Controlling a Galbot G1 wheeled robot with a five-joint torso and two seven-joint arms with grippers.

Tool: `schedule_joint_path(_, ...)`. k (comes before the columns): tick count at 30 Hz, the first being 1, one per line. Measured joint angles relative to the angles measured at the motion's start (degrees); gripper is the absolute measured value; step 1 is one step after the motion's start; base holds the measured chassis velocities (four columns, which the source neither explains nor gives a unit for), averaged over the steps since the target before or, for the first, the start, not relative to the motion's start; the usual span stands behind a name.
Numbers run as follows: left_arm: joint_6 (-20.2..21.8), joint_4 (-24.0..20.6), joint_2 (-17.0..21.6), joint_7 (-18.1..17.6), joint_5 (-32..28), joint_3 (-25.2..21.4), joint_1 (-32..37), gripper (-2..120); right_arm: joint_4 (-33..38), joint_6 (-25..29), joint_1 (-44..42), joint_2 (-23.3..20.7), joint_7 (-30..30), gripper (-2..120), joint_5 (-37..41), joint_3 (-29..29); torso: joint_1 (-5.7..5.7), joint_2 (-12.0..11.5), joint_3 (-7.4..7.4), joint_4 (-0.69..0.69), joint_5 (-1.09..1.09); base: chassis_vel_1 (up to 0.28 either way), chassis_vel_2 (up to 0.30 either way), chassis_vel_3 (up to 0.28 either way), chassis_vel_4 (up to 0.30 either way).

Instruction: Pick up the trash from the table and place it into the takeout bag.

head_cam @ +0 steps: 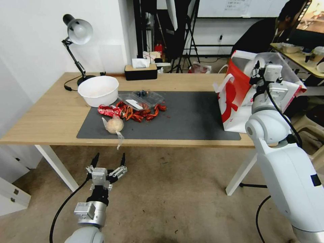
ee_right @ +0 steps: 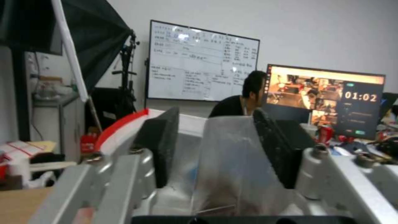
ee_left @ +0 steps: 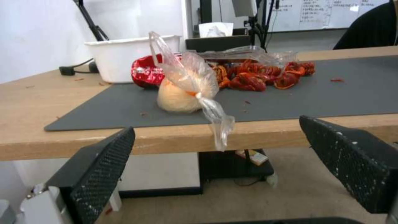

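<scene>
1. While I hold the rig off the near edge, the table [head_cam: 40, 125] spans the view with its dark mat [head_cam: 195, 118]; all the litter sits on the mat's left part.
2. At the mat's right end stands the takeout bag [head_cam: 233, 101]. My right gripper [ee_right: 215, 149] is up at its mouth, pads apart with the clear liner [ee_right: 232, 161] between them; I cannot tell whether they pinch it.
3. Far left, the white bowl [head_cam: 98, 90] looks stiff and light; I judge its rim the best hold.
4. Beside it lie the red wrapper [head_cam: 107, 110] and red scraps [head_cam: 141, 114], loose and crumbly.
5. Nearest the edge, the knotted bag [ee_left: 182, 90] looks soft and slippery, its tail hanging over the edge; I would take it at the knot.
6. My left gripper [head_cam: 108, 161] hovers below the edge, fingers spread wide, holding nothing.
</scene>
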Motion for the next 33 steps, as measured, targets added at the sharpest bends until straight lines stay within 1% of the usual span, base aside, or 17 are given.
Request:
schedule_joint_path(1,0.00,0.00,0.00,0.00,0.00,0.00,0.00,99,0.00,0.00,0.00,0.00,0.00,52,0.00,0.00,0.00,0.00,0.00,0.00,0.00,0.000,0.000,0.000,0.000)
schedule_joint_path(2,-0.01,-0.01,0.00,0.00,0.00,-0.01,0.02,99,0.39,1.81,-0.01,-0.12,-0.43,55,1.80,0.00,0.00,0.00,0.00,-0.01,0.01,0.000,0.000,0.000,0.000)
schedule_joint_path(3,-0.02,-0.03,0.00,0.01,0.01,0.02,0.03,99,1.51,6.60,-0.11,-0.35,-2.24,61,6.79,0.00,0.00,0.00,0.00,0.00,-0.01,0.000,0.000,0.000,0.000)
schedule_joint_path(4,-0.02,-0.03,0.00,0.01,0.01,0.02,0.03,99,1.51,6.60,-0.11,-0.35,-2.24,61,6.79,0.00,0.00,0.00,0.00,0.00,-0.01,0.000,0.000,0.000,0.000)
schedule_joint_path(7,-0.06,-0.08,0.00,0.02,0.04,0.07,0.03,99,4.72,16.50,-2.00,-0.86,-9.86,78,16.48,-0.36,0.01,0.01,0.00,0.01,-0.02,0.000,0.000,0.000,0.000)
schedule_joint_path(8,-0.06,-0.08,0.00,0.02,0.04,0.07,0.03,99,4.72,16.50,-2.00,-0.86,-9.86,78,16.48,-0.36,0.01,0.01,0.00,0.01,-0.02,0.000,0.000,0.000,0.000)
schedule_joint_path(10,-0.09,-0.17,0.00,0.03,0.05,0.09,0.04,99,6.73,20.04,-5.03,-1.18,-15.02,87,18.67,-1.07,0.01,0.01,0.00,0.00,-0.01,0.000,0.000,0.000,0.000)
schedule_joint_path(11,-0.12,-0.21,-0.01,0.03,0.05,0.08,0.06,99,7.64,20.91,-6.90,-1.24,-16.74,92,18.64,-1.54,0.01,0.01,0.00,0.01,-0.01,0.000,0.000,0.000,0.000)
schedule_joint_path(12,-0.12,-0.21,-0.01,0.03,0.05,0.08,0.06,99,7.64,20.91,-6.90,-1.24,-16.74,92,18.64,-1.54,0.01,0.01,0.00,0.01,-0.01,0.000,0.000,0.000,0.000)
schedule_joint_path(13,-0.15,-0.23,0.00,0.04,0.05,0.09,0.07,99,8.28,21.36,-8.60,-1.24,-18.06,96,18.16,-2.02,0.01,0.01,0.00,0.00,0.00,0.000,0.000,0.000,0.000)
schedule_joint_path(15,-0.15,-0.23,0.00,0.04,0.05,0.09,0.08,99,8.41,21.45,-8.93,-1.24,-18.31,96,18.00,-2.13,0.00,0.01,0.00,-0.01,-0.01,0.000,0.000,0.000,0.000)
schedule_joint_path(16,-0.19,-0.28,0.00,0.04,0.04,0.09,0.12,99,9.28,21.92,-11.33,-1.14,-19.76,100,16.40,-2.77,0.01,0.01,0.00,0.00,0.00,0.000,0.000,0.000,0.000)
schedule_joint_path(18,-0.22,-0.29,0.00,0.04,0.03,0.07,0.12,99,10.49,22.90,-15.57,-0.85,-21.06,100,12.43,-4.05,0.01,0.01,0.00,0.00,0.00,0.000,0.000,0.000,0.000)
schedule_joint_path(24,-0.22,-0.29,0.00,0.04,0.02,0.06,-0.04,99,11.59,24.70,-21.43,-0.37,-21.53,100,4.87,-4.65,0.01,0.01,0.00,0.01,-0.01,0.000,0.000,0.000,0.000)
schedule_joint_path(25,-0.22,-0.29,0.01,0.04,0.02,0.03,-0.10,99,11.98,24.91,-24.45,-0.25,-21.08,100,1.61,-4.48,0.01,0.01,-0.01,0.00,0.00,0.000,0.000,0.000,0.000)
schedule_joint_path(29,-0.30,-0.16,0.00,0.03,-0.09,-0.15,-0.18,99,12.20,25.96,-31.25,0.00,-18.53,100,-4.38,-3.29,0.00,0.01,-0.01,-0.01,0.00,0.000,0.000,0.000,0.000)
schedule_joint_path(33,-0.36,0.12,0.00,0.00,-0.25,-0.23,-0.36,99,12.22,27.82,-36.61,0.75,-15.45,100,-6.35,-2.23,0.00,0.01,0.00,0.00,-0.01,0.000,0.000,0.000,0.000)
